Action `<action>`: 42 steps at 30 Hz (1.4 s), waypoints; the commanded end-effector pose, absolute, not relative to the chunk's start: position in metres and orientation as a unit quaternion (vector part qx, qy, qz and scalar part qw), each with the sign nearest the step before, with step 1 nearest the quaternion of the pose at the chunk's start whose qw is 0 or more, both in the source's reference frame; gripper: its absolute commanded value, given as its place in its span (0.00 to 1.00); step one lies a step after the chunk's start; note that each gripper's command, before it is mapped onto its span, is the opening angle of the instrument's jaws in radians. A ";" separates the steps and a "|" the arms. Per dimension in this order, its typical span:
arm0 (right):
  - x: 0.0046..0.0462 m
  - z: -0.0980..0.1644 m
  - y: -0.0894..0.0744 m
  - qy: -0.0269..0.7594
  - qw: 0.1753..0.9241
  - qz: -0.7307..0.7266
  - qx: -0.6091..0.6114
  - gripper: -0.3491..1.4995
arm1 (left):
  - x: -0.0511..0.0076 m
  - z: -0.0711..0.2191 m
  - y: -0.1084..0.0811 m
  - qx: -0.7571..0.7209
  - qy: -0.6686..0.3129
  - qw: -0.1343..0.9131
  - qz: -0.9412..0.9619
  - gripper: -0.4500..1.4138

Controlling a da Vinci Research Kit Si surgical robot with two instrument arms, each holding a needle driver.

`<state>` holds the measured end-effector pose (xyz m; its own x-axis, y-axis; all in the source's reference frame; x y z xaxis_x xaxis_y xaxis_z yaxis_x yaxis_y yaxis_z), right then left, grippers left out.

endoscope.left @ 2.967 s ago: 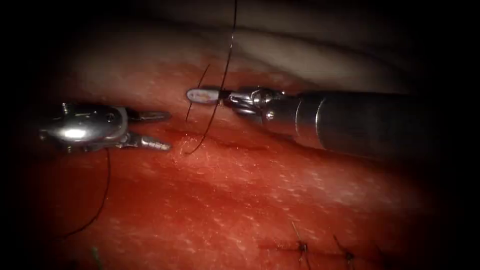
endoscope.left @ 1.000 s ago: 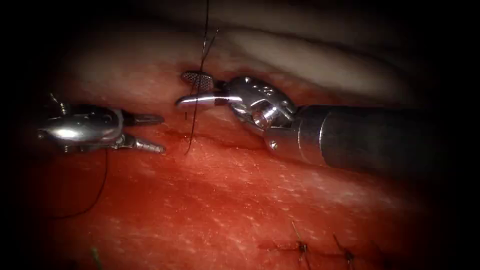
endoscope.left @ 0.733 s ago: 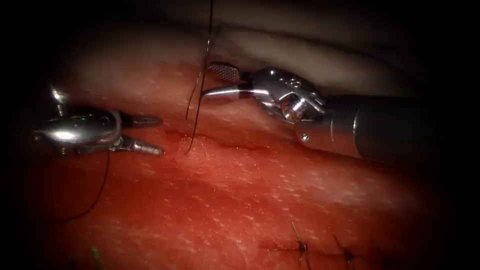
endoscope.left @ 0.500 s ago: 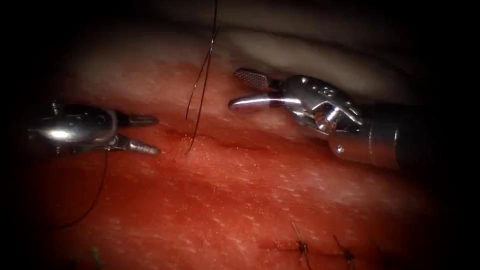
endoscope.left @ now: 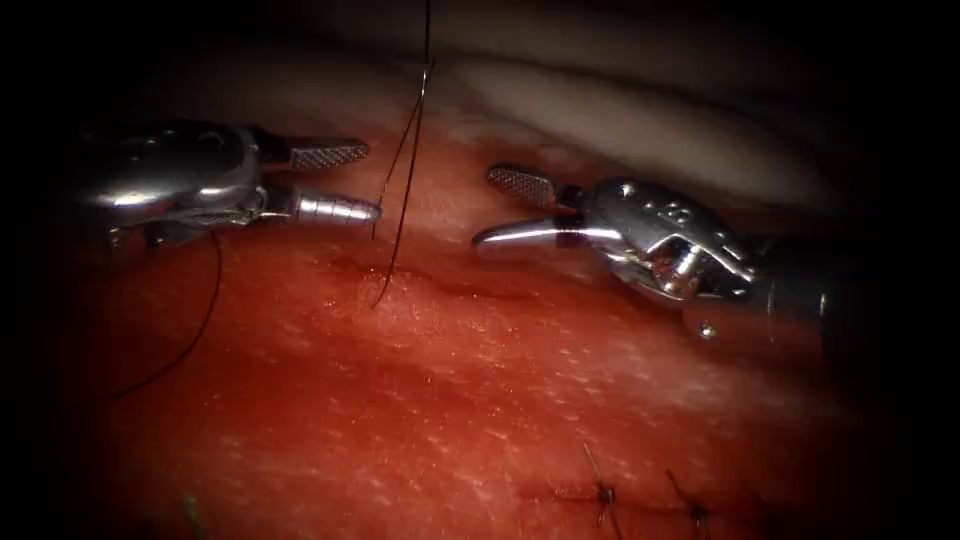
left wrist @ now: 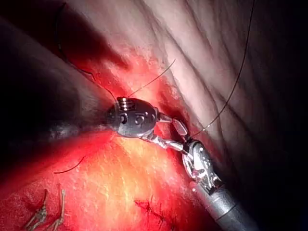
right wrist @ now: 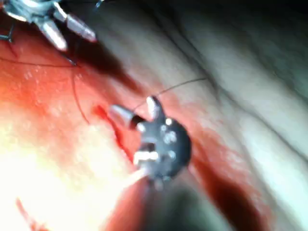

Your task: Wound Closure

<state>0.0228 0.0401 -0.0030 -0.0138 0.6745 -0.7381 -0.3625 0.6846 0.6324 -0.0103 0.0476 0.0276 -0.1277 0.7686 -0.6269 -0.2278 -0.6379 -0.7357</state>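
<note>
The left tool (endoscope.left: 368, 182) is open and holds nothing, its tips just left of two thread strands. The long thread (endoscope.left: 405, 190) drops from above into the tissue (endoscope.left: 480, 400) near the left end of the cut (endoscope.left: 450, 288). A shorter strand (endoscope.left: 392, 175) hangs beside it. To the right of the strands, the right tool (endoscope.left: 485, 207) is open and empty. I cannot see the needle. In the left wrist view the left tool (left wrist: 179, 136) lies close to the right tool (left wrist: 199, 166). The right wrist view shows the open right tool (right wrist: 134, 108) and the left tool (right wrist: 76, 41).
Another thread (endoscope.left: 200, 320) curves down over the tissue below the left tool. Finished stitches (endoscope.left: 603, 492) with short cut ends sit at the lower right. Pale tissue (endoscope.left: 640, 120) rises behind the cut. Red fluid covers the surface.
The right tool, shut at the thread 3 s ago, opened and drew back to the right, away from the strands. The left tool rose and moved right toward them, still open.
</note>
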 end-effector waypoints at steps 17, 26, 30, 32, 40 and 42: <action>0.0248 -0.002 0.040 0.604 0.695 0.370 0.125 0.90 | -0.0135 0.028 0.052 -0.578 -0.266 0.375 0.674 0.61; 0.0249 -0.002 0.040 0.602 0.695 0.372 0.127 0.90 | -0.0141 0.027 0.053 -0.583 -0.285 0.379 0.660 0.54; 0.0249 -0.002 0.040 0.602 0.695 0.372 0.127 0.90 | -0.0132 0.027 0.052 -0.603 -0.285 0.372 0.646 0.05; 0.0249 -0.002 0.040 0.603 0.693 0.372 0.131 0.89 | -0.0122 0.026 0.052 -0.607 -0.276 0.380 0.641 0.05; 0.0254 -0.004 0.039 0.608 0.670 0.382 0.191 0.79 | -0.0112 0.026 0.050 -0.613 -0.235 0.353 0.667 0.05; 0.0259 -0.006 0.039 0.612 0.664 0.377 0.207 0.79 | -0.0105 0.026 0.048 -0.620 -0.225 0.342 0.669 0.05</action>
<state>0.0249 0.0386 -0.0056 -0.0296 0.7560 -0.6539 -0.2462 0.6286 0.7378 -0.0097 0.0484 0.0256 0.0124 0.7299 -0.6835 -0.1794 -0.6708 -0.7196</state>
